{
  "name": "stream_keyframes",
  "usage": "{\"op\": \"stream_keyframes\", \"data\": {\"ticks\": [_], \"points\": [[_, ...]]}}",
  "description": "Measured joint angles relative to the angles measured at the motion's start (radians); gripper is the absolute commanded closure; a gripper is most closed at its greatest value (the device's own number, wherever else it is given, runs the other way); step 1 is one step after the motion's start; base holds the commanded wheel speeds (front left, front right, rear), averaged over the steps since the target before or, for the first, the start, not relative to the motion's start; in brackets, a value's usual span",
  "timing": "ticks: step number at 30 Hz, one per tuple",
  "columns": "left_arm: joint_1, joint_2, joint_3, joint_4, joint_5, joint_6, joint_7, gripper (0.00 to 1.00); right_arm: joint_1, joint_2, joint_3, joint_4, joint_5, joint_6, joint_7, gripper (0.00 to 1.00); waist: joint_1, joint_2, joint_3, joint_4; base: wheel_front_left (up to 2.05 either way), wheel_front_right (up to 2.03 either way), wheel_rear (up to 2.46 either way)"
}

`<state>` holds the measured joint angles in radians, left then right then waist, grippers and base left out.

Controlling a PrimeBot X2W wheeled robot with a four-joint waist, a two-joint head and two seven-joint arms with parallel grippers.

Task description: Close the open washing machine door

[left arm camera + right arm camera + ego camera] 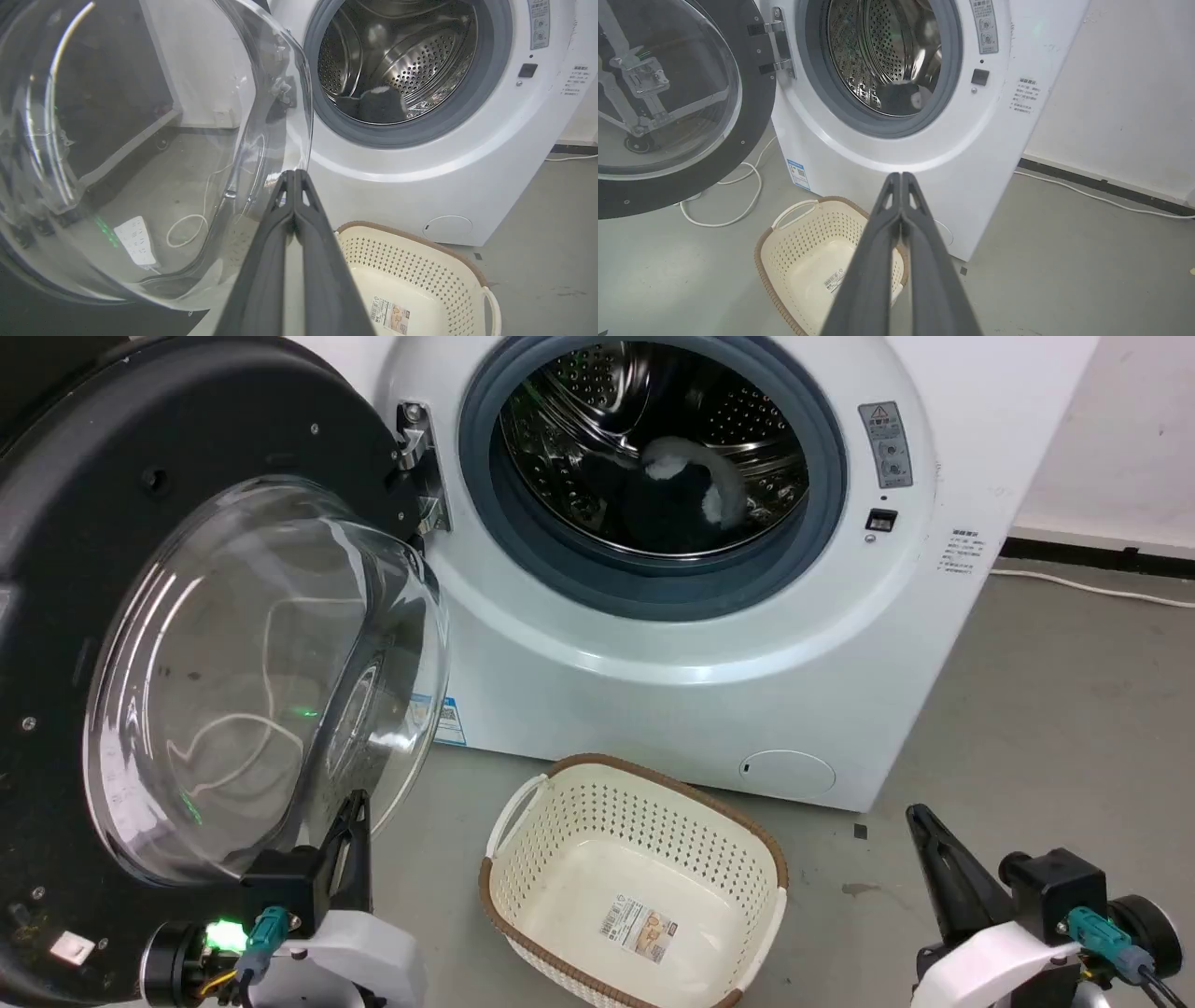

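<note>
The washing machine door (pixel 112 523) stands wide open on its left hinge, black-rimmed, its clear glass bowl (pixel 261 681) bulging toward me. The white washing machine (pixel 709 653) shows its steel drum (pixel 653 439) with dark and white laundry inside. My left gripper (pixel 355 803) is shut and empty, its tip just below the bowl's lower edge; in the left wrist view the gripper (pixel 295 173) tip sits by the bowl (pixel 154 140) rim. Low at the right, my right gripper (pixel 920 817) is shut and empty, pointing at the machine front (pixel 971 154), with the door (pixel 752 116) off to its left.
A cream perforated laundry basket (pixel 747 840) sits empty on the grey floor in front of the machine, between my arms. A white cable (pixel 1087 193) runs along the wall's black skirting at right; another cable (pixel 738 214) loops under the door.
</note>
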<state>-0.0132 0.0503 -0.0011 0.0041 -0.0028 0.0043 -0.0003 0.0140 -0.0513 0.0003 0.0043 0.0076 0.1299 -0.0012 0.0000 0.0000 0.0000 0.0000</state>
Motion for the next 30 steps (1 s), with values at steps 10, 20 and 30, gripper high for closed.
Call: {"op": "stream_keyframes", "data": {"ticks": [10, 20, 30], "points": [[0.0, 0.0, 0.0, 0.0, 0.0, 0.0, 0.0, 1.0, 0.0, 0.0, 0.0, 0.0, 0.0, 0.0, 0.0, 1.0, 0.0, 0.0, 0.0, 0.0, 0.0, 0.0, 0.0], [0.0, 0.0, 0.0, 0.0, 0.0, 0.0, 0.0, 1.0, 0.0, 0.0, 0.0, 0.0, 0.0, 0.0, 0.0, 1.0, 0.0, 0.0, 0.0, 0.0, 0.0, 0.0, 0.0], [0.0, 0.0, 0.0, 0.0, 0.0, 0.0, 0.0, 1.0, 0.0, 0.0, 0.001, 0.0, 0.0, 0.0, 0.0, 1.0, 0.0, 0.0, 0.0, 0.0, 0.0, 0.0, 0.0]]}}
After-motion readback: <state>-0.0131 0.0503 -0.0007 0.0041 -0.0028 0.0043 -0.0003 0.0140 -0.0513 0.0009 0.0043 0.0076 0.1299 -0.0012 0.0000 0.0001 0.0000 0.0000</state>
